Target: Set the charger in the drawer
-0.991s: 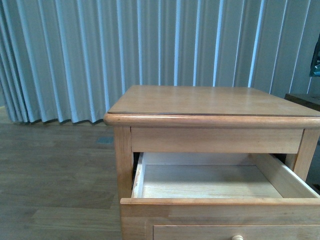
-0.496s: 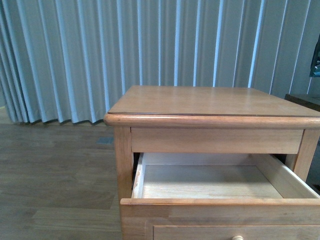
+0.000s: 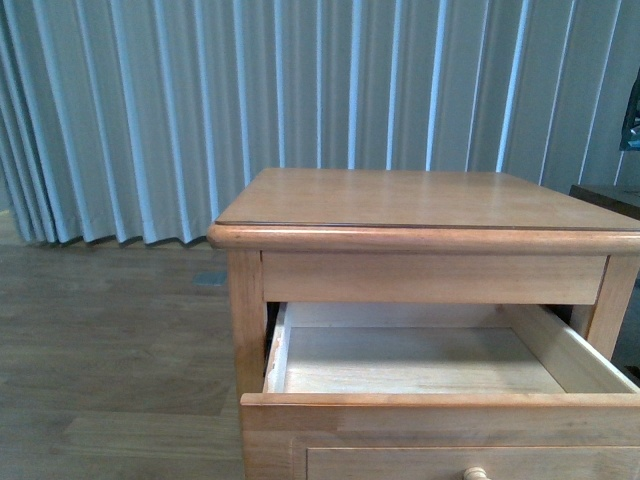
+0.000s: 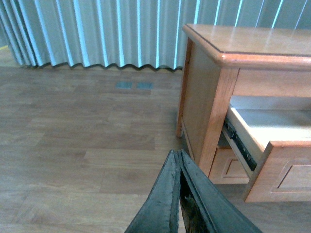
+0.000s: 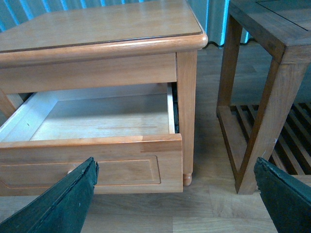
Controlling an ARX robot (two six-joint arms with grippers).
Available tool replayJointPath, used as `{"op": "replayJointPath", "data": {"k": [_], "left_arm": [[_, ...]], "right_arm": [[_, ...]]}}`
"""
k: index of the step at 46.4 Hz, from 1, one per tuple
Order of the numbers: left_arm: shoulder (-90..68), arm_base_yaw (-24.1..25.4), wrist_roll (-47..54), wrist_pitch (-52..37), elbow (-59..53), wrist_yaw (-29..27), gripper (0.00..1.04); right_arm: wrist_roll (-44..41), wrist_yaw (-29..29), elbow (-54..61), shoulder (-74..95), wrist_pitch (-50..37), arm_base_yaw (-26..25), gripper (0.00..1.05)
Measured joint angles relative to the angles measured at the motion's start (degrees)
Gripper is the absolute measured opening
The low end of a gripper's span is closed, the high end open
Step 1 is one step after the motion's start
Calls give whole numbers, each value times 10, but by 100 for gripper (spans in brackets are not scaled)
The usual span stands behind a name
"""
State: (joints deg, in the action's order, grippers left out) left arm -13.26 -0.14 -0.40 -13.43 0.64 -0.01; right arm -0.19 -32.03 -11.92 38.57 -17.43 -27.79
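Note:
The drawer [image 3: 440, 412] of the honey-coloured wooden cabinet [image 3: 420, 200] stands pulled out, its pale interior bare, and its round knob [image 3: 476, 474] peeks in at the bottom edge of the front view. The charger is out of view in every frame. My left gripper [image 4: 176, 158] is shut with nothing between its fingers, low over the floor to the left of the cabinet's corner. My right gripper [image 5: 175, 167] is open wide in front of the drawer [image 5: 97, 167], level with the cabinet's right front leg. The drawer [image 4: 272, 145] also shows from the side in the left wrist view.
A darker wooden side table [image 5: 267, 73] with a slatted lower shelf stands close to the cabinet's right. Pale blue curtains [image 3: 200, 100] hang behind. Wood-plank floor [image 4: 73, 136] stretches to the cabinet's left.
The front view has shifted very slightly; the cabinet and the open drawer stay where they were.

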Motion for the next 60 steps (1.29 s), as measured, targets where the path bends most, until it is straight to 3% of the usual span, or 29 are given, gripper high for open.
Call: {"op": "replayJointPath", "data": {"k": [10, 15, 30, 38, 42, 45, 52, 60], "left_arm": [[35, 0, 0, 34, 0, 0, 4], [112, 0, 0, 127, 0, 0, 4], [130, 0, 0, 134, 0, 0, 5], [130, 0, 0, 134, 0, 0, 36], [130, 0, 0, 134, 0, 0, 56], [130, 0, 0, 134, 0, 0, 72], [130, 0, 0, 134, 0, 0, 97], [130, 0, 1, 134, 0, 0, 99]], "right_arm": [[0, 0, 0, 0, 0, 0, 96], [0, 0, 0, 0, 0, 0, 96], [0, 0, 0, -1, 0, 0, 96], [-1, -2, 1, 0, -4, 0, 96], [-33, -19, 37, 15, -133, 7, 96], [-61, -16, 37, 9, -111, 31, 96], [-123, 24, 33, 16, -29, 101, 96], [-178, 92, 22, 77, -21, 193, 96]]}}
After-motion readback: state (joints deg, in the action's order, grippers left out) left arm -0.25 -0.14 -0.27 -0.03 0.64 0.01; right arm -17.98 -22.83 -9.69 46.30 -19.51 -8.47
